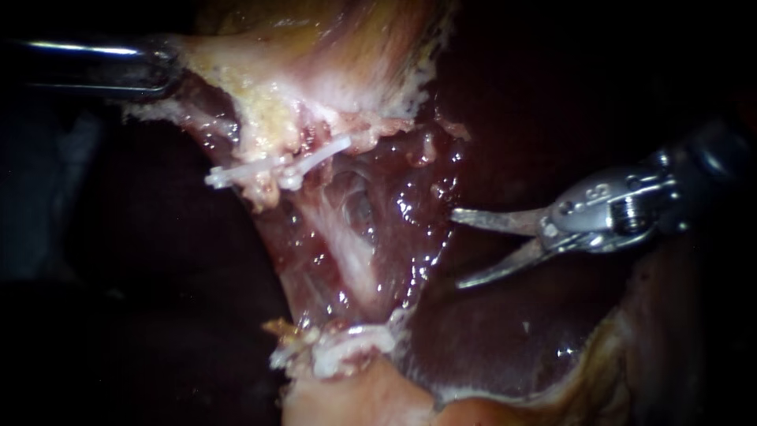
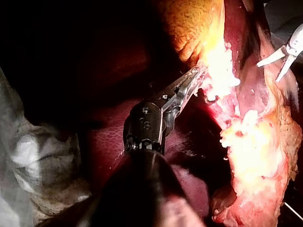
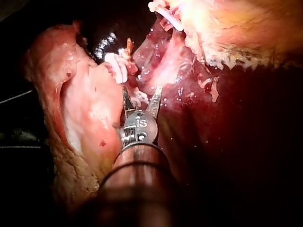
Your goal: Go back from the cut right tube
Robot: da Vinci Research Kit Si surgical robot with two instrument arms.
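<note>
White clips (image 1: pixel 276 167) sit across pale tissue below the gallbladder (image 1: pixel 315 47), and more clips (image 1: pixel 347 343) lie lower down. A pale strand (image 1: pixel 347 244) runs between the two groups; I cannot tell which tube it is. My right instrument (image 1: pixel 456 248) stands to the right of the strand, apart from it, with its thin jaws open and empty. It shows the same way in its wrist view (image 3: pixel 141 97) and in the left wrist view (image 2: pixel 269 72). My left instrument (image 1: pixel 169 69) comes in at the upper left, its jaws (image 2: pixel 194 78) shut on the gallbladder's pale edge.
Dark red liver (image 1: pixel 505 331) lies under and to the right of the open jaws. Wet red tissue (image 1: pixel 418 197) lines the bed beside the strand. A pale fatty mass (image 1: pixel 355 394) sits below the lower clips. White gauze (image 2: pixel 28 156) lies beside the left shaft.
</note>
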